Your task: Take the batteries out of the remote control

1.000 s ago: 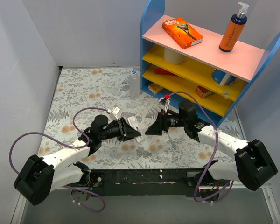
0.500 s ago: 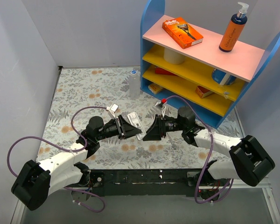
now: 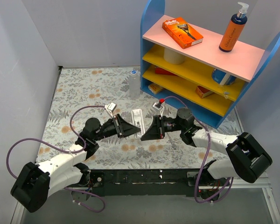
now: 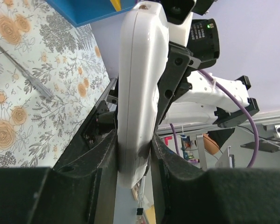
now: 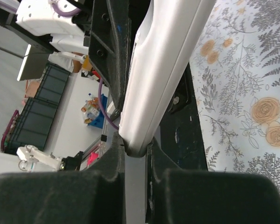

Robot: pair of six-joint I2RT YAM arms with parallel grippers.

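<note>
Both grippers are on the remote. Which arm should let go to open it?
Probably left. The left gripper holds the remote deeper between its fingers. The right gripper pinches only the remote's end, but it has now closed and can hold the remote while the left lets go.

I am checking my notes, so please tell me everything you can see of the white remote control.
The remote control is a slim white bar of smooth-looking plastic with rounded edges. It is held above the floral table. The left gripper and the right gripper each clamp it between their black fingers, from opposite sides.
</note>
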